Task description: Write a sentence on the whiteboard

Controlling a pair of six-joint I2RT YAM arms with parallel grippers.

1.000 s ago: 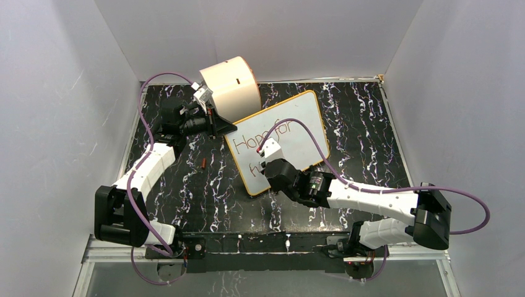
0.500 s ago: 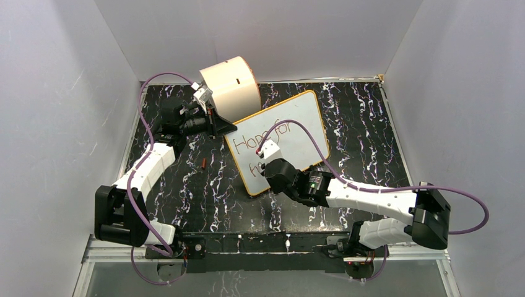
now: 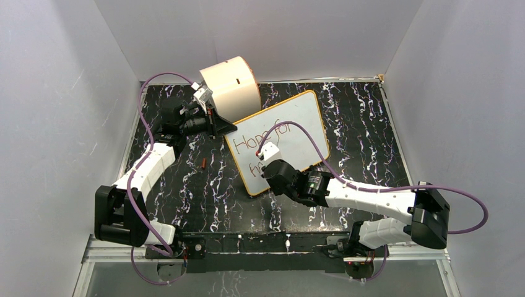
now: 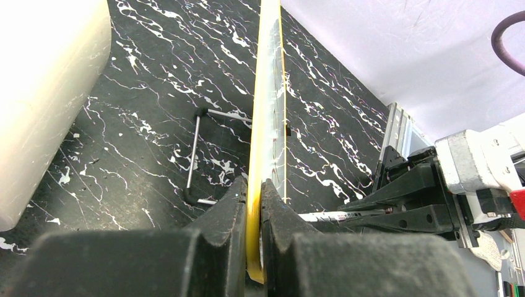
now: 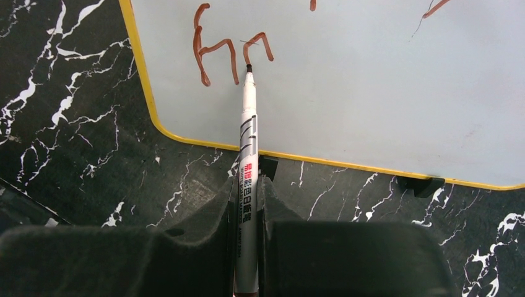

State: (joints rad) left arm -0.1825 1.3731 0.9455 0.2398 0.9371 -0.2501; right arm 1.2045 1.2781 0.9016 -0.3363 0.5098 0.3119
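Observation:
The whiteboard point(image 3: 303, 117) stands tilted on the black marbled table, its orange-yellow rim facing me edge-on in the left wrist view point(image 4: 267, 93). My left gripper point(image 3: 221, 127) point(image 4: 254, 185) is shut on the rim at the board's left corner. The sentence point(image 3: 263, 137) reads "Hope for" in red-brown, with an "h" and a fresh stroke point(image 5: 213, 52) beginning a second line. My right gripper point(image 3: 265, 163) point(image 5: 249, 182) is shut on a white marker point(image 5: 249, 142). The marker's tip touches the board beside that stroke.
A cream cylinder drum point(image 3: 230, 86) point(image 4: 43, 93) lies behind the board's left corner. A small red-brown cap point(image 3: 203, 163) rests on the table left of the board. A bent metal wire point(image 4: 195, 148) sits behind the board. Black clips point(image 5: 421, 184) hold its lower edge.
My right gripper has shifted slightly toward the near edge with the marker, on the second line. The left arm and the board have stayed still.

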